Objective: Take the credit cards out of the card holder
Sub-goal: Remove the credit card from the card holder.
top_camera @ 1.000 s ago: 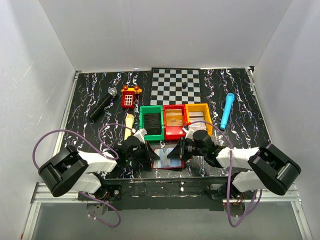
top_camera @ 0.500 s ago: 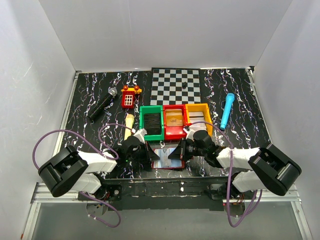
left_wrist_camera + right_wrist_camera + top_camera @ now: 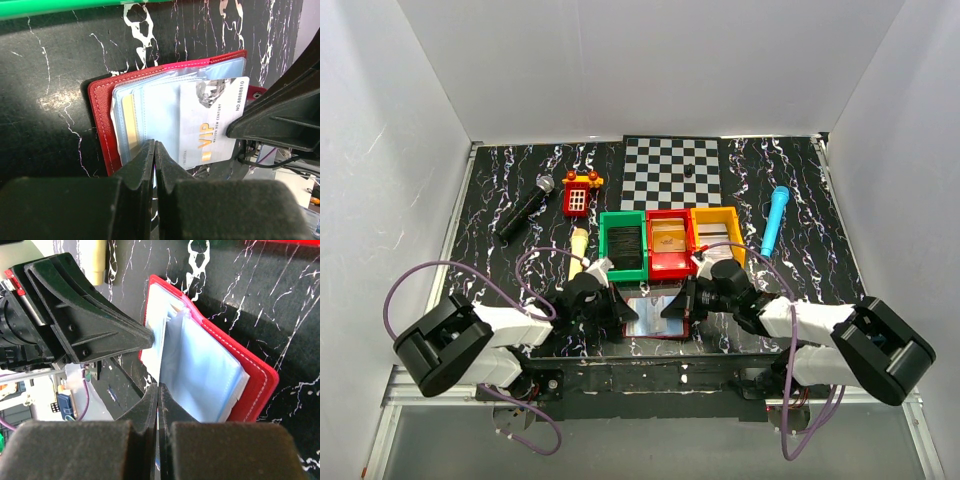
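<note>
Marbled black table (image 3: 800,270), near edge: card holder (image 3: 653,312) lies open | right jaws now pinched shut on pale card (image 3: 212,125), slightly apart a second ago | left jaws clamp card holder | pull-out can likely begin

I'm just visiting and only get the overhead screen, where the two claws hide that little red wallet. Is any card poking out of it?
Observer: Yes. The left wrist camera shows a white VIP card sticking partly out of the card holder.
Operator: What has hold of it?
Observer: The right gripper is shut on the card's outer edge.
Operator: And the other claw?
Observer: The left gripper is pinched shut on the holder's pale plastic sleeves.
</note>
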Tool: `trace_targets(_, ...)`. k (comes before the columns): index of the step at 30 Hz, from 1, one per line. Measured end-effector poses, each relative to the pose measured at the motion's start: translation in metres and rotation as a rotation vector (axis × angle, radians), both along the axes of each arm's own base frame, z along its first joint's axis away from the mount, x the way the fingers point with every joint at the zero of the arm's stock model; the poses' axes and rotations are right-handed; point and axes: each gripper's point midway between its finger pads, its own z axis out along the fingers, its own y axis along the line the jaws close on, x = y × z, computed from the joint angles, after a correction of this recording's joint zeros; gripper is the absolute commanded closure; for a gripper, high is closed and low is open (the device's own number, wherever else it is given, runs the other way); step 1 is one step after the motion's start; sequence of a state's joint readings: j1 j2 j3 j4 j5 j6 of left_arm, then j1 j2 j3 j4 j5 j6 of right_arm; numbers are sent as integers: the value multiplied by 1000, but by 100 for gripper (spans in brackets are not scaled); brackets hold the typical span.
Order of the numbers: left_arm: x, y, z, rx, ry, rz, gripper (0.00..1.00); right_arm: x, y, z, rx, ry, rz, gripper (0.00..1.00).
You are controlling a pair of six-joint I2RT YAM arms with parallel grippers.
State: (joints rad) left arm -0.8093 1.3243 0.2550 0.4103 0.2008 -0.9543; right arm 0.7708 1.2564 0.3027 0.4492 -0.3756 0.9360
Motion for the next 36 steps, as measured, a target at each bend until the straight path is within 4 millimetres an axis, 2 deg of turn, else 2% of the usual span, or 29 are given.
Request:
trace_targets(9, 0, 7, 0, 17, -10, 25, 100, 3, -16, 16, 10, -46, -33, 99)
trace_targets(10, 0, 8, 0, 20, -12, 25, 92, 2, -18, 18, 11, -53, -34, 99)
trace_targets(12, 0, 9, 0, 24, -17, 25, 70, 1, -20, 24, 18, -75, -29, 99)
trace_targets(14, 1, 8, 5, 11, -31, 21, 57, -1, -22, 28, 19, -92, -23, 99)
trace_targets(18, 1, 10, 18, 4, -76, 13, 42, -8, -32, 34, -22, -126, -3, 99)
trace_targets(20, 0, 14, 24, 11, -90, 12, 34, -7, -36, 45, -44, -160, 1, 99)
trace_targets(23, 6, 15, 51, 0, -143, 28, 32, -2, -42, 79, -63, -259, 5, 99)
trace_targets(28, 25, 9, 128, -103, -293, 73, 29, 4, -47, 145, -65, -428, 34, 99)
trace_targets(29, 27, 10, 141, -123, -322, 85, 30, 4, -48, 153, -73, -447, 46, 99)
trace_targets(32, 33, 27, 167, -158, -381, 192, 9, 0, -51, 166, -138, -464, 110, 99)
trace_targets(33, 35, 35, 173, -162, -394, 229, 5, -3, -51, 170, -154, -467, 135, 99)
trace_targets(36, 32, 48, 192, -189, -461, 254, 3, -21, -42, 178, -207, -473, 287, 99)
